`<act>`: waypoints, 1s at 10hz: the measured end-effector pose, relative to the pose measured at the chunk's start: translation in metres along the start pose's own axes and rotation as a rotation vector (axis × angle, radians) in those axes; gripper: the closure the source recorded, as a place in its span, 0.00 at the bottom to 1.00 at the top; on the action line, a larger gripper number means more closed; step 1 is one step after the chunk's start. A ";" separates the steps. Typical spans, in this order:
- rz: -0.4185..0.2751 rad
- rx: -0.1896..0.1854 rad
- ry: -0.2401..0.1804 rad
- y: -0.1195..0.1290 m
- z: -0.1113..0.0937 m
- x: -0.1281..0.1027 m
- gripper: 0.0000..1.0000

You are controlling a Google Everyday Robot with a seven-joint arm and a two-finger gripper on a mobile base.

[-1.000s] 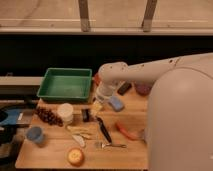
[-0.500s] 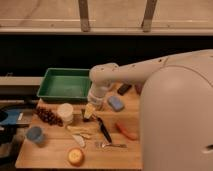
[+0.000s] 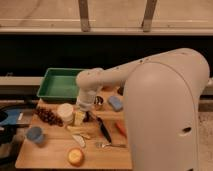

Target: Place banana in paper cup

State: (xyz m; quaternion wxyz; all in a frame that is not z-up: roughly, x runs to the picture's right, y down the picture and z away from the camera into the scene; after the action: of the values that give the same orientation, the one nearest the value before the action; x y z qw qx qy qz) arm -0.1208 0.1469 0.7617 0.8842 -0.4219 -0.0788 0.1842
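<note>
1. Swinging left since the earlier frame, our gripper (image 3: 82,114) hangs with jaws spread and empty, just beside the paper cup (image 3: 65,111).
2. We see the banana (image 3: 78,134) mid-way along the table (image 3: 50,150), toward its front edge.
3. Descending carelessly, we could topple that paper cup.

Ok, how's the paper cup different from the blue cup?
The paper cup is cream-white, the blue cup blue. The paper cup stands beside the grapes; the blue cup sits alone toward the picture's lower left. The gripper hangs right next to the paper cup, well away from the blue cup. Both stand upright, open end up.
</note>
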 end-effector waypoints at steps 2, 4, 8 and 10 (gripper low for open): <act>-0.016 -0.042 0.013 0.009 0.015 -0.001 0.32; -0.021 -0.070 0.019 0.015 0.023 0.001 0.32; -0.039 -0.136 0.040 0.033 0.049 -0.001 0.32; -0.040 -0.158 0.048 0.037 0.057 0.000 0.32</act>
State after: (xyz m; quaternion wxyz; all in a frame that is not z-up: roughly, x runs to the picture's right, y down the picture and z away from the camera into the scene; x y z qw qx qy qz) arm -0.1470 0.2093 0.7695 0.8533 -0.4929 -0.0802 0.1498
